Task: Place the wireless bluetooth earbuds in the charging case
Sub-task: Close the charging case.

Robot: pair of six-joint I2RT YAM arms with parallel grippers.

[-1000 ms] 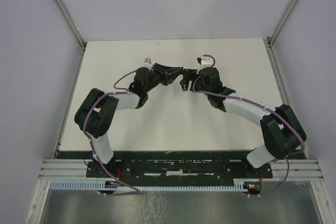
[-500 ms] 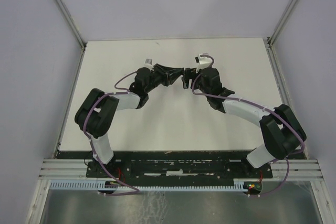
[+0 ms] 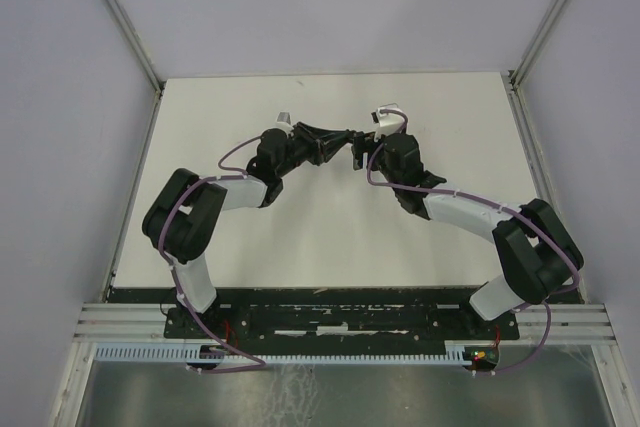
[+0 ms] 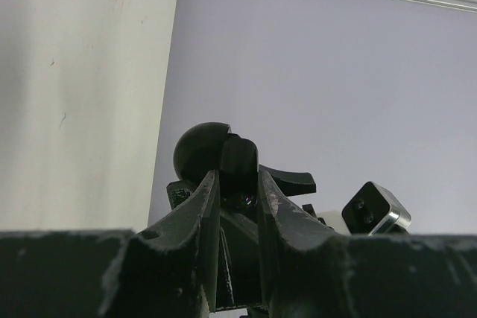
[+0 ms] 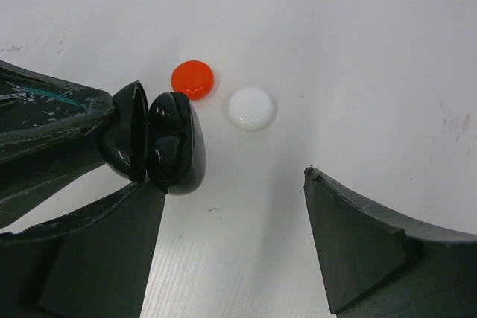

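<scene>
Entry, step in hand: presentation of the case, as judged

- Black charging case [image 5: 168, 147], count one. Held off the tabletop [image 5: 358, 50] at left of centre in the right wrist view, its lid standing open with the glossy inside showing.
- Left claw [image 4: 238, 191], count one. Clamped on the black charging case, with fingers pressed to either side of it.
- Right claw [image 5: 231, 184], count one. Fingers stood wide apart with nothing between them, just below and right of the case in its own view.
- Red disc [image 5: 192, 79], count one. Lay flat on the tabletop just above the held case in the frame.
- White disc [image 5: 251, 107], count one. Lay flat just beside the red disc, to its lower right, apart from it.
- Earbuds, count none made out in any view, and possibly hidden.

Next move, as judged: an earbud would need locating before any insertion. The free right claw looked best placed for that, with care not to knock the case from its grip
</scene>
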